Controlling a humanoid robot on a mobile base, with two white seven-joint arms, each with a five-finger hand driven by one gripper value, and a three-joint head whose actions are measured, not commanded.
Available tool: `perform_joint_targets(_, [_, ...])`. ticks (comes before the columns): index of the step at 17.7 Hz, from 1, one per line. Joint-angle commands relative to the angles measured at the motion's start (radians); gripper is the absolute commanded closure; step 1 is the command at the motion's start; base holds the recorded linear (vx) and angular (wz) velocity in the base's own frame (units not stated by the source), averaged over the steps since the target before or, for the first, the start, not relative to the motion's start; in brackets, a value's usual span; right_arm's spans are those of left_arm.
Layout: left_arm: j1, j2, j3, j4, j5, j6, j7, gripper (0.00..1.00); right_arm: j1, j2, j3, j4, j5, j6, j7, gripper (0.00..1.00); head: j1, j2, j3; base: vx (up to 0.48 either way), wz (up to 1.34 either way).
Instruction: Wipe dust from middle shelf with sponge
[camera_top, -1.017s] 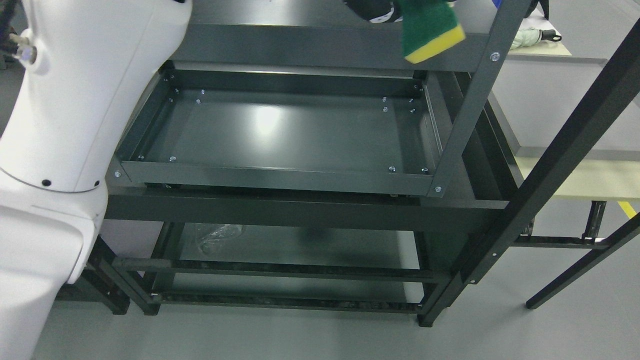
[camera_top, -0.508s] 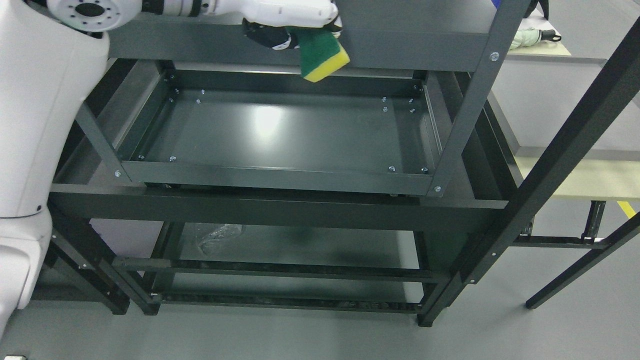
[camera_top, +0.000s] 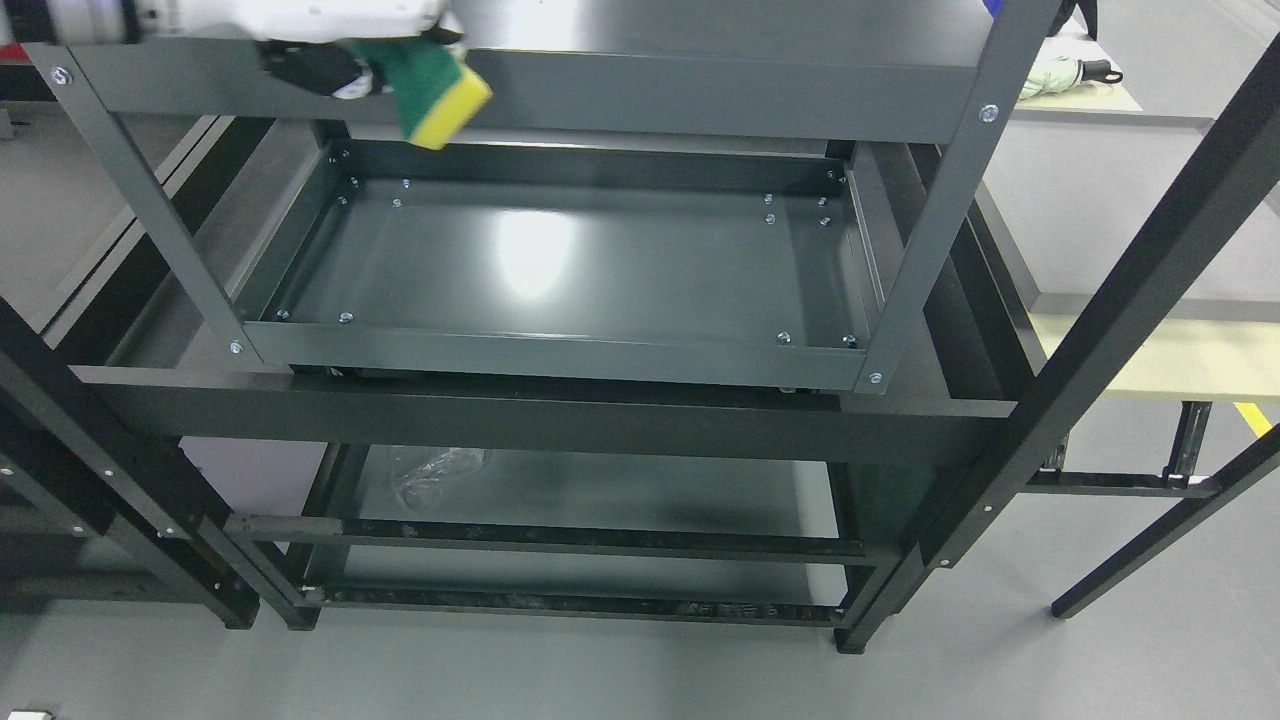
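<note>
A green and yellow sponge (camera_top: 437, 92) is held in my left hand (camera_top: 335, 62) at the top left, in front of the top shelf's front rail (camera_top: 720, 95). The hand is shut on the sponge and only partly in frame; its arm comes in from the upper left. The sponge hangs above the far left corner of the middle shelf (camera_top: 620, 270), a dark grey metal tray with a raised rim, and does not touch it. The tray's surface shows a glare patch and holds nothing. My right hand is out of view.
Grey rack uprights (camera_top: 925, 230) frame the tray. A black post (camera_top: 1130, 300) slants across the right. The lower shelf holds crumpled clear plastic (camera_top: 435, 470). A pale-topped table (camera_top: 1160, 355) stands to the right, with a light folded item (camera_top: 1060, 75) at the far top right.
My left hand has carried the sponge leftward along the top shelf's front rail, from near the right end to left of the middle. The large white arm has left the picture's left side.
</note>
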Motion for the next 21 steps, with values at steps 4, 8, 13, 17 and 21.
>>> perform_joint_targets(4, [0.092,0.426,0.096,0.009,0.15,0.0,0.001,0.99,0.0,-0.017,0.0,-0.017,0.0,0.001,0.001,0.0,0.0,0.0,0.0,0.0,0.0])
perform_joint_targets(8, [0.08,0.27,0.101,0.008,0.151,0.0,0.008,1.0,0.0,-0.017,0.0,-0.017,0.0,0.001,0.001,0.0,0.0,0.0,0.0,0.0,0.0])
perform_joint_targets(13, [0.006,-0.25,0.093,0.014,-0.014,0.0,-0.023,1.0,0.0,-0.017,0.0,-0.017,0.0,0.001,0.001,0.0,0.0,0.0,0.0,-0.002,0.02])
perform_joint_targets(17, [-0.069,-0.543,0.092,0.112,-0.235,0.0,-0.02,1.0,0.0,-0.017,0.0,-0.017,0.0,0.001,0.001,0.0,0.0,0.0,0.0,-0.001,0.03])
perform_joint_targets(21, [-0.178,-0.543,-0.133,0.17,-0.307,0.025,0.202,1.0,0.0,-0.017,0.0,-0.017,0.0,0.001,0.001,0.0,0.0,0.0,0.0,0.0,-0.01])
